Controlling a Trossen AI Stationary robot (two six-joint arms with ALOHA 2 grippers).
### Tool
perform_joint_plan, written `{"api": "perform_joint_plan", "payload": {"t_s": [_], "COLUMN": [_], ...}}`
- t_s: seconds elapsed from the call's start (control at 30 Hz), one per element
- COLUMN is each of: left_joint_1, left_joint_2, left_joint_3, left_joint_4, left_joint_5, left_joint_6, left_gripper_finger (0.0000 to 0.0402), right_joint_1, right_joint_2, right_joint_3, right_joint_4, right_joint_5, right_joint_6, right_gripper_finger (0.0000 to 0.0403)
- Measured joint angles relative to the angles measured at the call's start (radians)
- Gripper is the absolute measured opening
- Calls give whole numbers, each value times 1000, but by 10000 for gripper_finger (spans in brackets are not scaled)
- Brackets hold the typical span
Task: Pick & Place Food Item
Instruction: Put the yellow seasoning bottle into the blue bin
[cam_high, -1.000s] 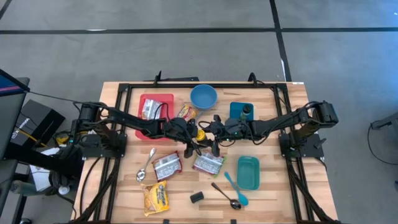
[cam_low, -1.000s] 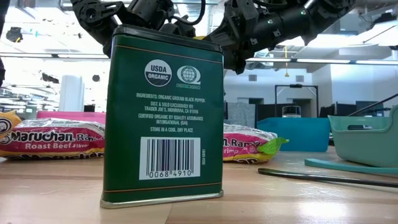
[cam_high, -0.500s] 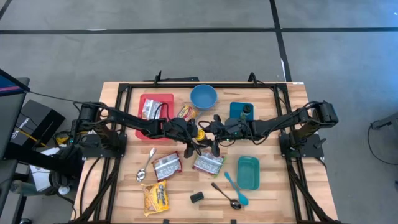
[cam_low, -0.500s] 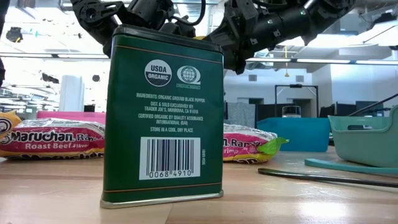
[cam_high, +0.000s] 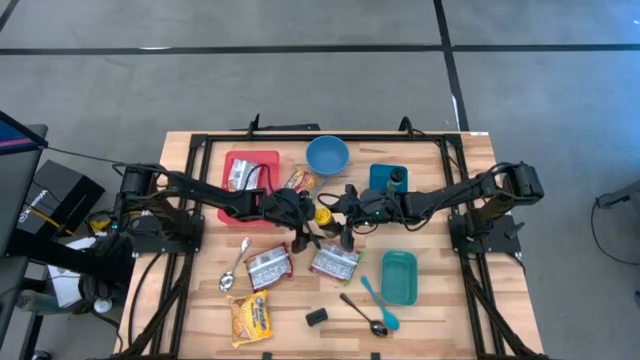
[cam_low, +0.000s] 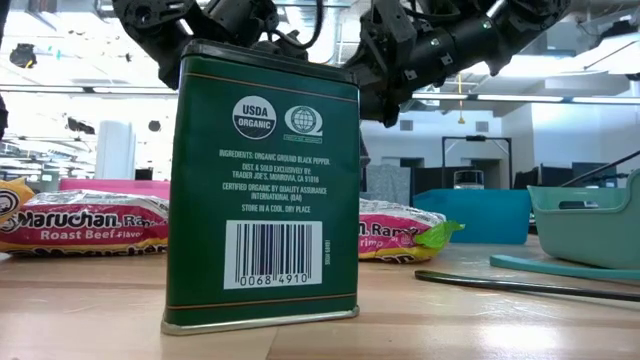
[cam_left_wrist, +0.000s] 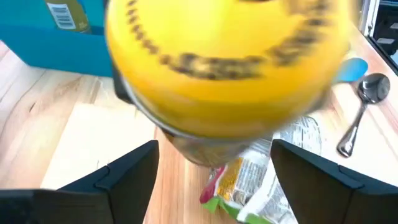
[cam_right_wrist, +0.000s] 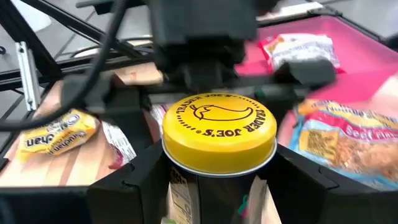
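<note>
1. Yellow-lidded jar (cam_right_wrist: 219, 134) is held up above the table's (cam_high: 470, 310) middle, well clear of every edge, between both grippers.
2. Right gripper (cam_right_wrist: 217, 186) holds the jar, fingers closed on its sides below the lid.
3. Left gripper (cam_left_wrist: 211, 171) faces the jar with fingers spread wide, not touching it.

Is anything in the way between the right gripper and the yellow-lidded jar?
Nothing visible. The yellow-lidded jar is held in the right gripper, with no item between. The left gripper faces it from the opposite side, open fingers flanking it.
</note>
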Motion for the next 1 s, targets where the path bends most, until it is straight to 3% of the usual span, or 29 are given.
{"api": "perform_joint_plan", "payload": {"t_s": [0.37, 0.73, 1.0], "left_joint_1": [2, 2, 2], "left_joint_2": [-106, -155, -154], "left_joint_3": [-32, -47, -47], "left_joint_4": [-103, -113, -114], "left_joint_5": [3, 3, 3], "left_joint_6": [0, 0, 0], "left_gripper_finger": [312, 304, 302], "right_joint_1": [-1, -6, -7], "right_joint_2": [-13, -173, -310], "right_joint_3": [0, 0, 0], "right_joint_4": [-43, -251, -459], "right_joint_5": [0, 7, 181], "right_joint_6": [0, 7, 11], "right_gripper_finger": [216, 216, 216]}}
